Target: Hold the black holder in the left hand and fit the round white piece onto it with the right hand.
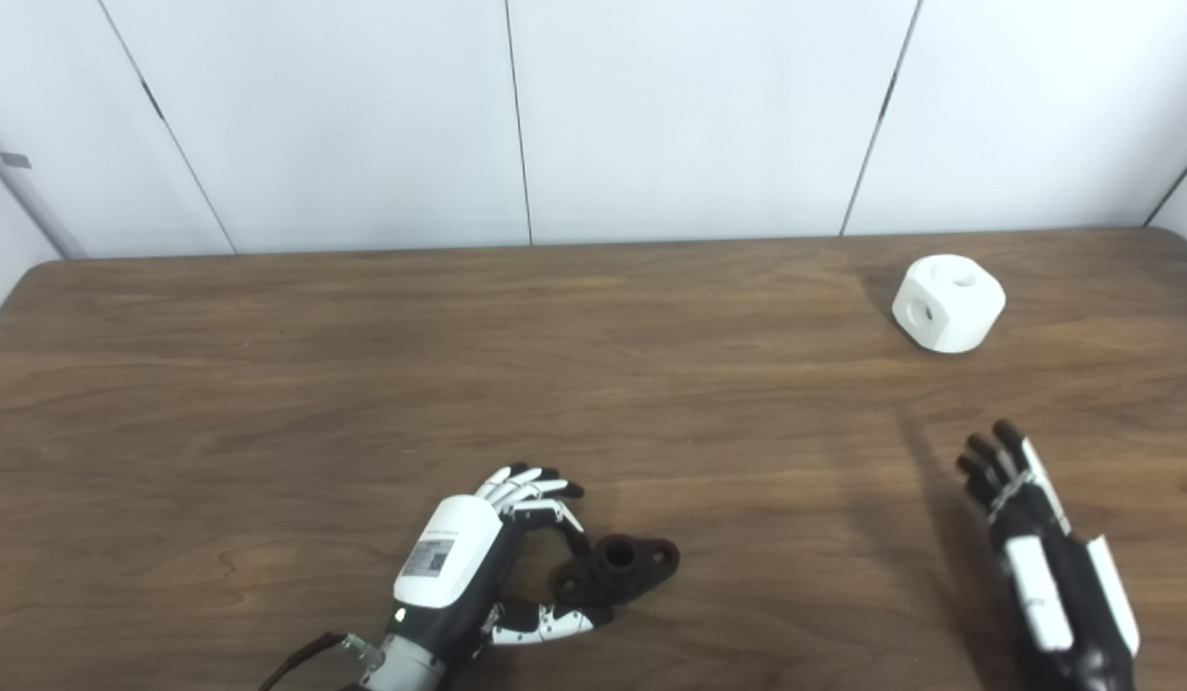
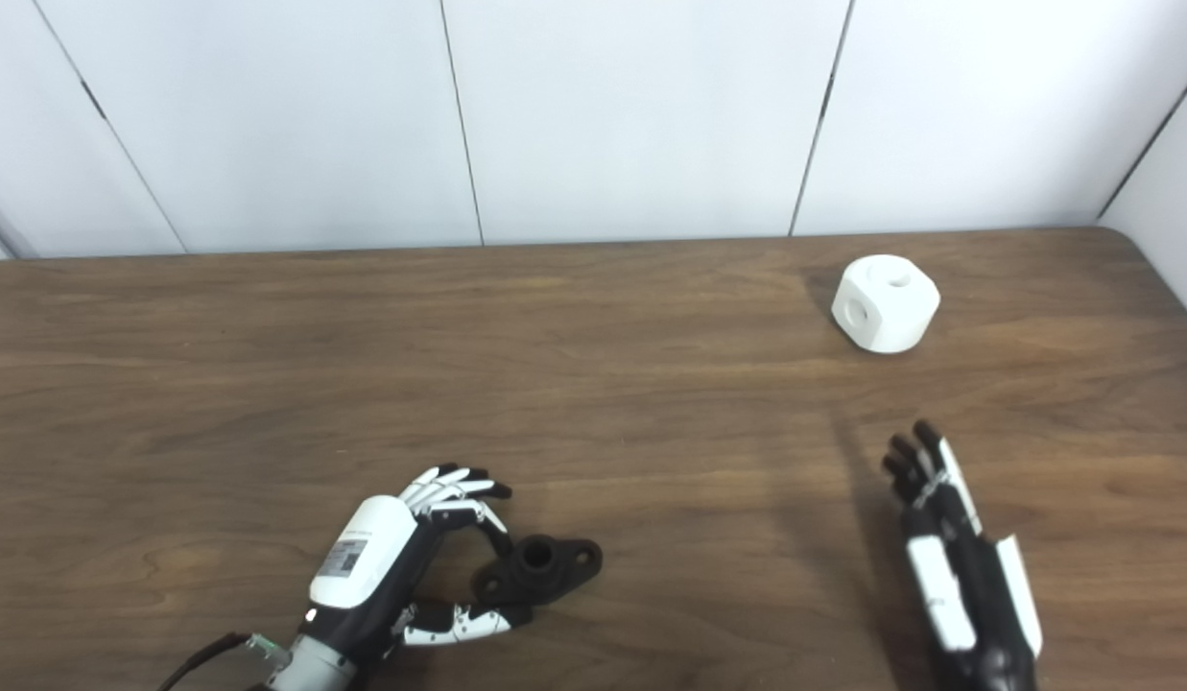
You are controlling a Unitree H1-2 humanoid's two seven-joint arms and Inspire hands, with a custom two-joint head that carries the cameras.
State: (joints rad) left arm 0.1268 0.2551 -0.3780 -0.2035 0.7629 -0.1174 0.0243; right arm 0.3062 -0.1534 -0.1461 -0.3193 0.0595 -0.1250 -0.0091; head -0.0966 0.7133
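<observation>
The black holder [image 1: 617, 568] lies flat on the wooden table near the front, a round socket with flat eared flanges. My left hand [image 1: 478, 561] is just left of it, fingers curled around its left end and thumb under its near edge, touching it; the holder still rests on the table. The round white piece [image 1: 948, 301], a chunky white block with holes in its top and side, stands at the far right of the table. My right hand [image 1: 1034, 547] is open and empty, fingers pointing up, well short of the white piece.
The brown wooden table [image 1: 363, 384] runs to a white panelled wall at the back. Its right edge lies close beyond the white piece.
</observation>
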